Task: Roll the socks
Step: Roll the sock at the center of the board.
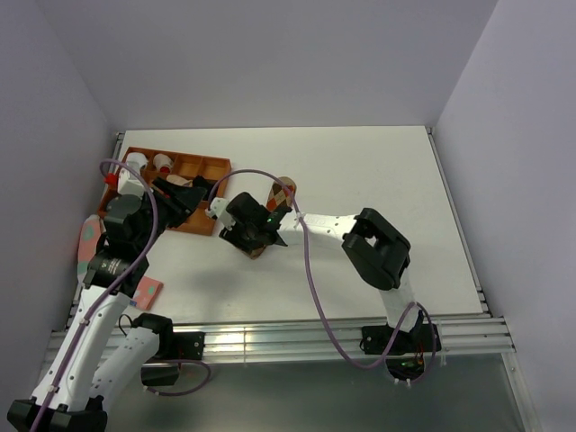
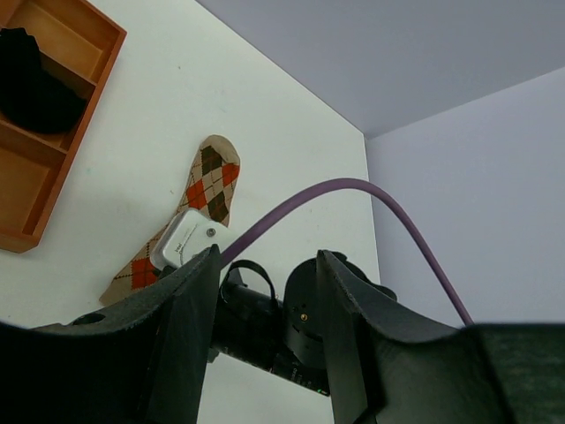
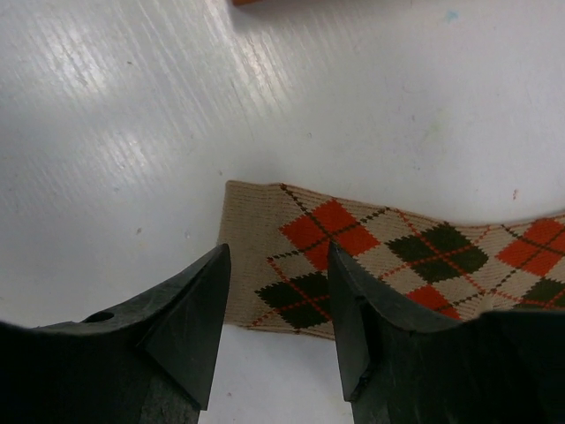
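The tan-brown argyle sock (image 1: pixel 284 192) lies flat on the white table, running from the middle back toward the near left. My right gripper (image 1: pixel 249 240) hovers over its near end. In the right wrist view the gripper (image 3: pixel 277 256) is open, its jaws standing over the sock's (image 3: pixel 397 247) cuff end. My left gripper (image 1: pixel 183 200) is open and empty above the tray's right end; in the left wrist view (image 2: pixel 267 258) it looks toward the sock (image 2: pixel 212 181) and the right wrist. A small red and white thing (image 1: pixel 165 163) sits in the tray; I cannot tell whether it is the red sock.
An orange compartment tray (image 1: pixel 212 166) stands at the back left, with a black item (image 2: pixel 35 93) in one compartment. A pink sock with teal markings (image 1: pixel 87 237) lies at the left table edge. Another pink piece (image 1: pixel 148 290) lies near the front edge.
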You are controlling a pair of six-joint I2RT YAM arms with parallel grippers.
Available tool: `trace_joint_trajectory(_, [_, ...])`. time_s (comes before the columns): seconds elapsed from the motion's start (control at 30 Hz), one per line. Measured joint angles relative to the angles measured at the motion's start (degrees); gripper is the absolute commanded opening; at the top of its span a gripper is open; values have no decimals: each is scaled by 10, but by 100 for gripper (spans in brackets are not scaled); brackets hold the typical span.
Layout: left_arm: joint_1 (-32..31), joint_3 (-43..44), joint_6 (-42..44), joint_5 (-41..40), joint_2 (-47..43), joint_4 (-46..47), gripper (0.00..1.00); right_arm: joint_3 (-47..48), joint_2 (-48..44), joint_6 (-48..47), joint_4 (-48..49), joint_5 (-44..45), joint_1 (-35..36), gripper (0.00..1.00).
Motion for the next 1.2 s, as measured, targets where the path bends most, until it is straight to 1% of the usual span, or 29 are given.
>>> trace_joint_trajectory(0.37, [0,0,7,5,15,11,53,0,1,16,-22,18,6,54])
trace_joint_trajectory(0.8, [0,0,12,8,32,23,53,-1,3,31,-37,24,39,52])
trace_joint_trajectory(1.1, [0,0,16,8,34,24,53,-16,16,30,-34,41,37,52])
trace_joint_trajectory(1.13, [0,0,16,8,34,24,53,-17,19,30,-34,41,37,52])
trace_joint_trajectory(1.2, [0,0,18,8,34,25,53,-18,21,28,-30,41,35,47])
